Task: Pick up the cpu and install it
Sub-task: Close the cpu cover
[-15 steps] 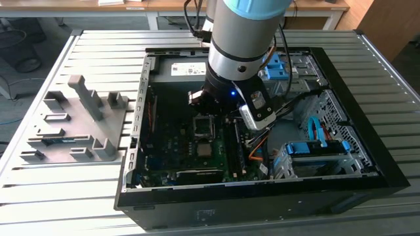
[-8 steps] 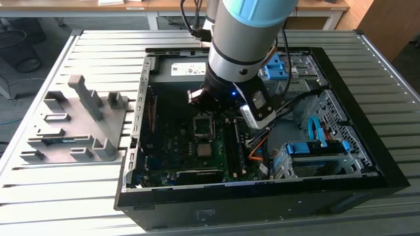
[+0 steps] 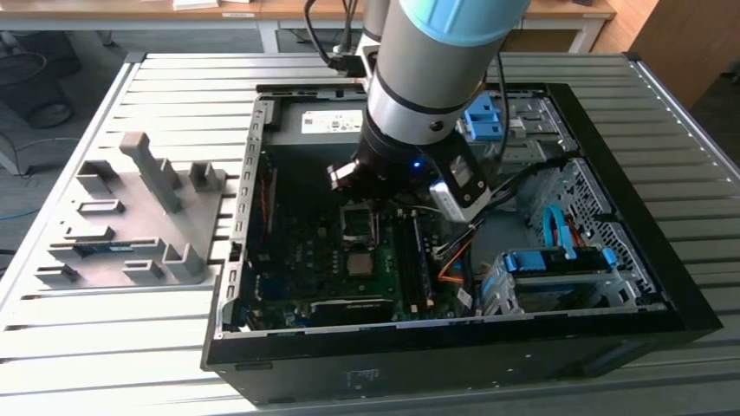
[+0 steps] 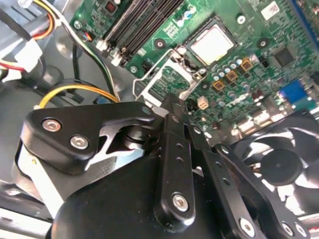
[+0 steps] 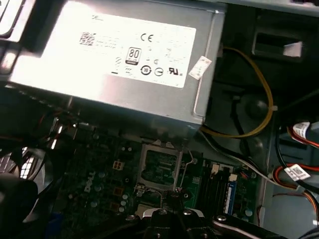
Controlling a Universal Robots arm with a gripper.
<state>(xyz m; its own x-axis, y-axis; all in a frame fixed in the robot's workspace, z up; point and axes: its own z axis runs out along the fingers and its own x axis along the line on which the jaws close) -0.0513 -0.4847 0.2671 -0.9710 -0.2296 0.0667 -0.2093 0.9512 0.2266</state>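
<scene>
Exterior view: arm [image 3: 431,82] tilted down into PC case [image 3: 241,217], end effector [image 3: 376,191] nr cpu [image 3: 360,263].

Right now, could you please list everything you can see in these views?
computer case: one, black, open, on the table
table: one, grey slatted metal, under the case
parts rack: one, grey, on the table, at the exterior view's left of the case
circuit board: one, green, inside the case
chip: one, silver, lying in its socket on the board
socket cover: one, metal, swung open beside the chip
power supply: one, grey box, inside the case next to the board
fan: one, black, beside the board
arm: one, grey with a light blue cap, reaching into the case
hand: one, black, over the board near the socket cover
</scene>
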